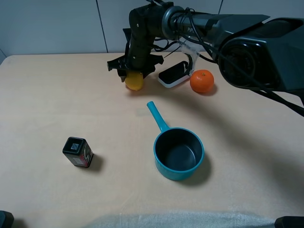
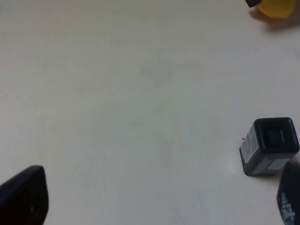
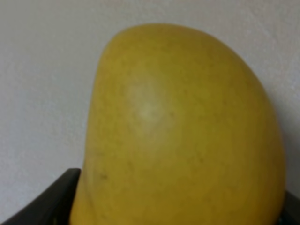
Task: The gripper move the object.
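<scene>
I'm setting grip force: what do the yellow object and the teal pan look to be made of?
The yellow object looks like smooth, matte fruit skin: tiny dark specks and a soft pale highlight show. Real or replica, I cannot tell. The teal pan seems glossy painted or enamelled metal, possibly plastic: even colour, faint sheen on its wall, dark inside.

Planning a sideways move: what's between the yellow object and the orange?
A black, white-rimmed device lies between the object and the orange; the exterior high view shows it.
</scene>
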Robot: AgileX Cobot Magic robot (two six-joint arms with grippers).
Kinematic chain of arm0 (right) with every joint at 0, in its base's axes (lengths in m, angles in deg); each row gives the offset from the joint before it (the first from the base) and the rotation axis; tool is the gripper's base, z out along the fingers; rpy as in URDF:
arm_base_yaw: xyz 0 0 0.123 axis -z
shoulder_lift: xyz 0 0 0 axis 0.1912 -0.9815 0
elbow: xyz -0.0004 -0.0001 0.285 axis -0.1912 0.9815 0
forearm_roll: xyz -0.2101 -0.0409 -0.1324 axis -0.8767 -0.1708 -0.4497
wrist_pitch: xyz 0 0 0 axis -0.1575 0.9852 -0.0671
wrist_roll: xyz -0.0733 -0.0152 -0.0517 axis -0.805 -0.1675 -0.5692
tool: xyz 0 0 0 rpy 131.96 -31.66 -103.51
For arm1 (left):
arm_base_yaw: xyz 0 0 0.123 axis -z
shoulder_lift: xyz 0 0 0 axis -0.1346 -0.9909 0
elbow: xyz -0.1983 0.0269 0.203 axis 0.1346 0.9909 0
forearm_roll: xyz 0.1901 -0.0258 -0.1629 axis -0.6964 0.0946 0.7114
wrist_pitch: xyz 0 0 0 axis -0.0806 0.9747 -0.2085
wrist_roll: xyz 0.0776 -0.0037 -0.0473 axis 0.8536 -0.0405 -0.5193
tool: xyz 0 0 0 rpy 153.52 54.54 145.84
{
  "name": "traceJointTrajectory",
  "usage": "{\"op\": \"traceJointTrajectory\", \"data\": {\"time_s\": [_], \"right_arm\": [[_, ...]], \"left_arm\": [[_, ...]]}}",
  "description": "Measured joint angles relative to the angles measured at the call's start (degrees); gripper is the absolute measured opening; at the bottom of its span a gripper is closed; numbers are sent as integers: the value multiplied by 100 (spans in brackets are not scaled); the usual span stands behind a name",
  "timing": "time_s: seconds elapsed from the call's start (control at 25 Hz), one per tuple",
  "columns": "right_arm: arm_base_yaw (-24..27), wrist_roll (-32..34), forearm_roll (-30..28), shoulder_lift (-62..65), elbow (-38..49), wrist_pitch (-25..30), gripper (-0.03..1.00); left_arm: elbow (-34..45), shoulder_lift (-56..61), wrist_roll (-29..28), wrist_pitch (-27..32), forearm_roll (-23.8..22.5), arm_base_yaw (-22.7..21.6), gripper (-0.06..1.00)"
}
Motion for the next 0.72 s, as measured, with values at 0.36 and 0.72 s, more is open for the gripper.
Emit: {"op": "traceJointTrajectory", "data": {"time_s": [0.36,0.72], "right_arm": [[0,-6,0,-44,0,0,49],[0,-128,0,-44,0,-5,69]], "left_arm": [[0,0,0,0,0,0,99],[0,0,0,0,0,0,99]]}}
